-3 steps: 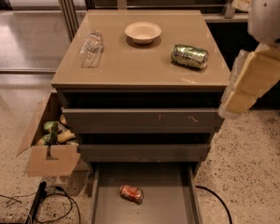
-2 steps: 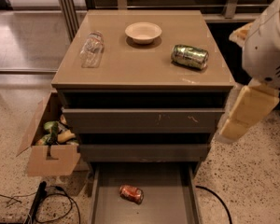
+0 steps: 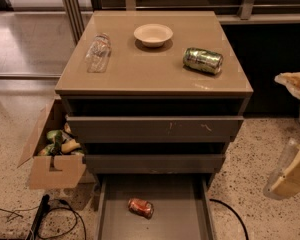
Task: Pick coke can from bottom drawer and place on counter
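So the coke can (image 3: 141, 207) is lying on its side in the bottom drawer (image 3: 190, 219), which is pulled open at the lower middle of the frame. It sits a bit left of the drawer's centre, not touching either side wall. Its long axis runs roughly left to right across the frame, with the right end dipping slightly toward the bottom edge.

The gripper (image 3: 290, 176) is way off at the lower right edge, hanging over the speckled floor beside the cabinet. It's holding nothing, and I honestly can't tell how the jaws are set from here.

The can is down and to the left of the gripper, well apart, with the drawer's right wall in between. I'd guess the arm has to swing left over that wall and come down with the jaws across the can's short width, not along its length.

Up on the desk (image 3: 150, 79) there's a green can (image 3: 203, 60) on its side, a bowl (image 3: 153, 34) and a clear bottle (image 3: 98, 52), with plenty of bare top near the front for the drop-off.
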{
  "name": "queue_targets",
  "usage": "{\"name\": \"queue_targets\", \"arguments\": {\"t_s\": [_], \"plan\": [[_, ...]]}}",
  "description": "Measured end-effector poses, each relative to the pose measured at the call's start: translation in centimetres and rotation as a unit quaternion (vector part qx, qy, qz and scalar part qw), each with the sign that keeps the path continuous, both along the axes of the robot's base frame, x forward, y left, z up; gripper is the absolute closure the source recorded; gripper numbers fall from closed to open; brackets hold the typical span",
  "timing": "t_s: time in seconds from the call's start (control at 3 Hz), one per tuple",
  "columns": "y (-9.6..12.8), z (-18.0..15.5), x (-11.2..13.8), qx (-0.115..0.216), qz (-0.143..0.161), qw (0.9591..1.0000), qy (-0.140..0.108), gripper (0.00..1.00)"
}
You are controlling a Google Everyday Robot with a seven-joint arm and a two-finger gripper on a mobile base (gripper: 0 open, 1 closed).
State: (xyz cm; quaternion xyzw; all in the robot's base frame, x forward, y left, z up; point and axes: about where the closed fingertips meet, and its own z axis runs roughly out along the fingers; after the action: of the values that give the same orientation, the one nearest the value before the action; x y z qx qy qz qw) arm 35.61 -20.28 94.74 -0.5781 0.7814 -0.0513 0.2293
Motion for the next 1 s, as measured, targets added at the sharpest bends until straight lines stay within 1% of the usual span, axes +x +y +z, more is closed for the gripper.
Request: {"name": "queue_targets", "arguments": {"t_s": [0.33,0.67,1.0], "plan": [[-0.1,-3.5,0.7,0.016,-0.012,0.9998,0.006,0.00],[-1.2,-9.6,1.8,0.060,-0.020,0.9979,0.017,0.00],[-1.8,-15.4,3.2,0.101,-0.013,0.9945,0.026,0.00]]}}
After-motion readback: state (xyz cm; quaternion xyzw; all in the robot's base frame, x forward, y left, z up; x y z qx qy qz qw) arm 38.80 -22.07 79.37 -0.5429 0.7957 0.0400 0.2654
